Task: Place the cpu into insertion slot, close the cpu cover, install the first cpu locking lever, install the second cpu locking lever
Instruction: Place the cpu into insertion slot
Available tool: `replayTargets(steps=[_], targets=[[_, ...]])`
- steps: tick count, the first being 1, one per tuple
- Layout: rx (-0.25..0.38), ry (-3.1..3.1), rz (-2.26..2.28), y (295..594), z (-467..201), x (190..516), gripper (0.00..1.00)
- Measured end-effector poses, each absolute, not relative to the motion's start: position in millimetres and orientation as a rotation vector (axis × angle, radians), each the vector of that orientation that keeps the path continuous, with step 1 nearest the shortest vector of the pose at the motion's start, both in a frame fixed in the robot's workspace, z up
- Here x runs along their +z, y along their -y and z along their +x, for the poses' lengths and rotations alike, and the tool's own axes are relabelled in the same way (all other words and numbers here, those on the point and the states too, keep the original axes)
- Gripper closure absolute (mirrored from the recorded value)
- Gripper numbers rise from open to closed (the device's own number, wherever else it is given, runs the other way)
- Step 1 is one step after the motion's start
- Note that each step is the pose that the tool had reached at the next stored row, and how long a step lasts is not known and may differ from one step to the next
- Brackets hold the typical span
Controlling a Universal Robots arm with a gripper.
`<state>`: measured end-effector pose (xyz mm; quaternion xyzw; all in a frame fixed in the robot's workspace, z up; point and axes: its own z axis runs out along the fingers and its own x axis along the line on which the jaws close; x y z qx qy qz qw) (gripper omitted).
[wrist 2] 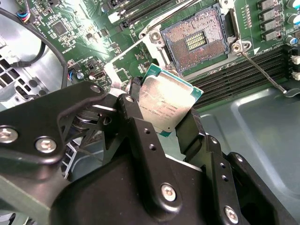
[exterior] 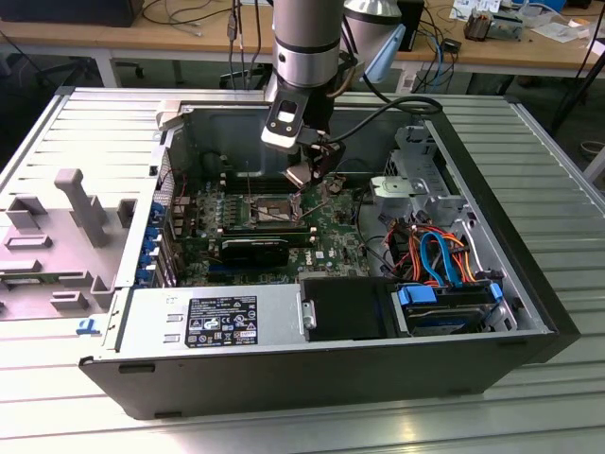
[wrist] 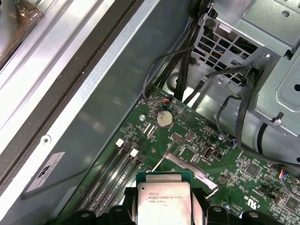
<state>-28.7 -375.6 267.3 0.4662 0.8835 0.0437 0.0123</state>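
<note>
The silvery cpu (wrist 2: 166, 105) hangs tilted near the uncovered gold-brown insertion slot (wrist 2: 197, 41).

Unreadable fine print on the cpu (wrist: 162, 201)

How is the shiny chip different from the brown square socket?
The cpu has a smooth silvery top; the insertion slot shows a brown contact field. The cpu is held tilted in the pincer; the insertion slot lies flat and empty on the board. Both are square.
</note>
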Motion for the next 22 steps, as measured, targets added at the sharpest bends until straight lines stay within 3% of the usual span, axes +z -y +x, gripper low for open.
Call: replayTargets(steps=[22], targets=[[0.136, -2.736, 1.486, 375.7, -28.7, 267.0, 0.45]])
